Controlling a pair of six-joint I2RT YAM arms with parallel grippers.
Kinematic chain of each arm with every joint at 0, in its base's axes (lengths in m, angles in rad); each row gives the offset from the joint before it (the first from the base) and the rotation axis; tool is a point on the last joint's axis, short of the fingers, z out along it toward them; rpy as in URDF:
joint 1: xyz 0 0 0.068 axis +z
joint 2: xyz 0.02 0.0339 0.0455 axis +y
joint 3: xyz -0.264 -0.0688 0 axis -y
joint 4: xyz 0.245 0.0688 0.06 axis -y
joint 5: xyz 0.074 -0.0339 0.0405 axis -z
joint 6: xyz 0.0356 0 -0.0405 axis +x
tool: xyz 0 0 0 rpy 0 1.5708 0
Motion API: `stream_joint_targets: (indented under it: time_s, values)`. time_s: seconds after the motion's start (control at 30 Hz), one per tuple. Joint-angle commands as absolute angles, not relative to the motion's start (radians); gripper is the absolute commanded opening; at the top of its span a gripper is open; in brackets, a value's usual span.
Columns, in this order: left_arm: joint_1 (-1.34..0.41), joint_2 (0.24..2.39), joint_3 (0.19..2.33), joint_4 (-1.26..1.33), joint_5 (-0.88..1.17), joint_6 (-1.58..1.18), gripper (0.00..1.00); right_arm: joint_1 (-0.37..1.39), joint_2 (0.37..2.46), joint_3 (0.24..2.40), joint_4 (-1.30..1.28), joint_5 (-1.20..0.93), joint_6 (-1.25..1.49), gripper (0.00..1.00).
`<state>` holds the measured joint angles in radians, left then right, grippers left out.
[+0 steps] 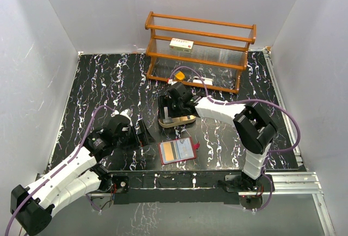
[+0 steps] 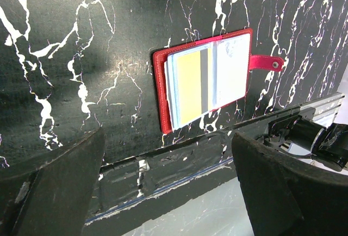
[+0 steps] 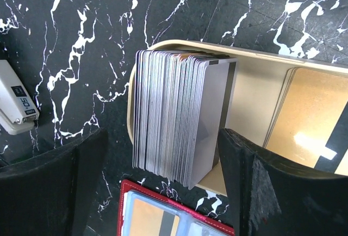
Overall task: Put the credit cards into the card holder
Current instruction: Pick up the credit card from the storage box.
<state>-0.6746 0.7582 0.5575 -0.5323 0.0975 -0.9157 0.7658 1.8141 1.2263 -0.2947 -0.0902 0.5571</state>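
— Near the front edge of the table (image 1: pixel 98 84), what lies there?
— The card holder (image 1: pixel 176 150), open flat, a yellow card (image 2: pixel 190 86) in its clear pocket. The left gripper (image 2: pixel 168 138) hovers beside it, jaws wide, empty.
— And farther back?
— The credit cards (image 3: pixel 174 116) stand on edge in a tan tray (image 3: pixel 255 84). The right gripper (image 3: pixel 163 132) hangs above, jaws wide either side, gripping nothing.

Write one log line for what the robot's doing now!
left gripper: open, empty | right gripper: open over cards in tray | card holder: lying open, yellow card inside
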Motion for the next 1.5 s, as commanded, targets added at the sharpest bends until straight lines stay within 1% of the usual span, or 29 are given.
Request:
stream_joint_targets:
  time_s: [0.0, 0.1, 0.37, 0.5, 0.57, 0.8, 0.97, 1.17, 1.33, 1.47]
  values:
    - [-0.678, 0.752, 0.568, -0.549, 0.101, -0.904, 0.99, 0.772, 1.814, 1.255, -0.246, -0.101, 0.541, 0.81]
    - [-0.678, 0.75, 0.566, -0.547, 0.101, -0.901, 0.99, 0.772, 1.827, 1.265, -0.252, -0.118, 0.539, 0.82]
    - [-0.678, 0.753, 0.562, -0.541, 0.105, -0.899, 0.99, 0.772, 1.806, 1.279, -0.253, -0.126, 0.54, 0.71]
    - [-0.678, 0.753, 0.56, -0.538, 0.107, -0.9, 0.99, 0.773, 1.794, 1.274, -0.253, -0.129, 0.544, 0.63]
    - [-0.678, 0.754, 0.558, -0.536, 0.107, -0.9, 0.99, 0.773, 1.788, 1.269, -0.25, -0.129, 0.545, 0.6]
    - [-0.678, 0.757, 0.559, -0.537, 0.109, -0.9, 0.99, 0.772, 1.769, 1.259, -0.244, -0.128, 0.553, 0.54]
    - [-0.678, 0.763, 0.558, -0.535, 0.11, -0.9, 0.99, 0.772, 1.758, 1.257, -0.247, -0.118, 0.556, 0.53]
    - [-0.678, 0.767, 0.558, -0.529, 0.11, -0.9, 0.99, 0.772, 1.749, 1.248, -0.251, -0.106, 0.561, 0.45]
    - [-0.678, 0.771, 0.561, -0.53, 0.112, -0.9, 0.99, 0.772, 1.747, 1.246, -0.253, -0.103, 0.568, 0.41]
    - [-0.678, 0.765, 0.558, -0.532, 0.112, -0.903, 0.99, 0.773, 1.748, 1.243, -0.257, -0.094, 0.569, 0.34]
